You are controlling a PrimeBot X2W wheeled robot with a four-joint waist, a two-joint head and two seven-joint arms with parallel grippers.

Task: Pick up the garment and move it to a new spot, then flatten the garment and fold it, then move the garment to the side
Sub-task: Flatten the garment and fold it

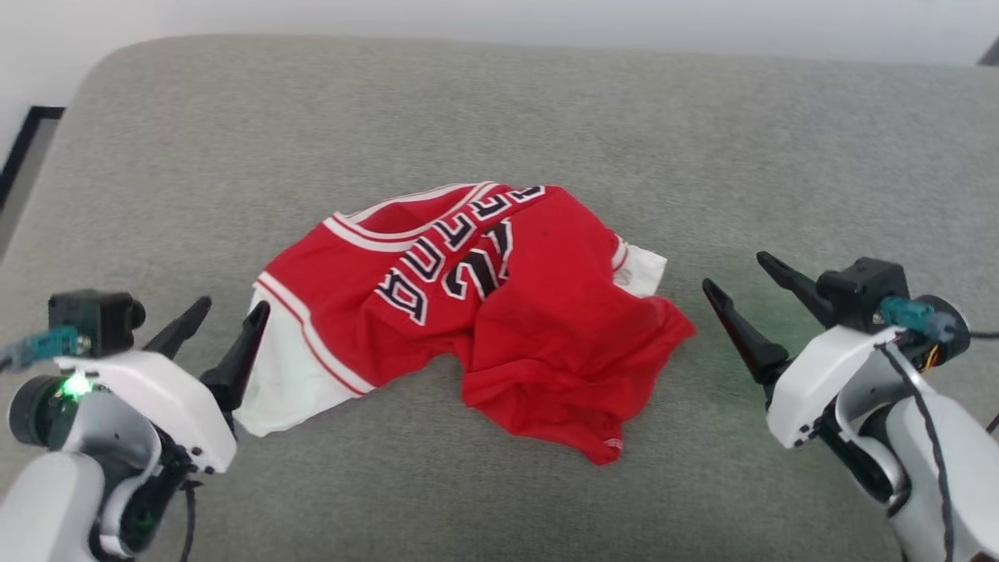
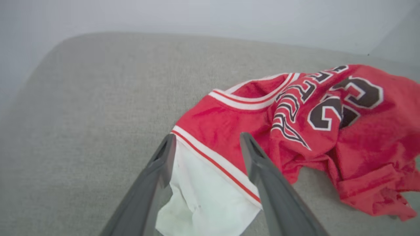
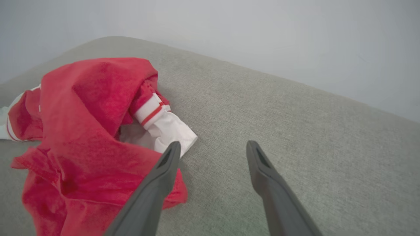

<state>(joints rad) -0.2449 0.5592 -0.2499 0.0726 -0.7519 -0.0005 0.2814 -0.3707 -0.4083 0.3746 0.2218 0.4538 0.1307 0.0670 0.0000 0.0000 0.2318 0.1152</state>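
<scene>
**A:** Starting nearest us, what are the two hands doing?

**B:** Both sit low at the front of the grey cushion [image 1: 546,117], one on each side of the garment [image 1: 538,328]. The left hand [image 1: 234,306] has its two dark fingers spread wide and grips nothing. In the left wrist view, that hand [image 2: 207,136] has the white sleeve [image 2: 200,196] lying between and under its fingers. In the head view its inner fingertip sits right at the sleeve's edge. I can't tell if it actually touches the cloth.

**A:** And the right one?

**B:** The right hand [image 1: 734,269] is spread just as wide and is empty too. In the right wrist view, the hand [image 3: 214,143] has bare cushion between its fingers. Its inner finger crosses in front of the red hem, just beside the second white sleeve [image 3: 167,126].

**A:** Where does the garment lie?

**B:** It lies in the middle of the cushion, between the two hands, crumpled into a loose heap. The black-and-white lettering faces up but is creased. One white sleeve pokes out toward the left hand and the other toward the right.

**A:** What's the count, then?

**B:** Two hands, both open. One garment with two white sleeves. One cushion under it all. Beyond the cushion's far edge is a pale wall [image 1: 546,16].
</scene>
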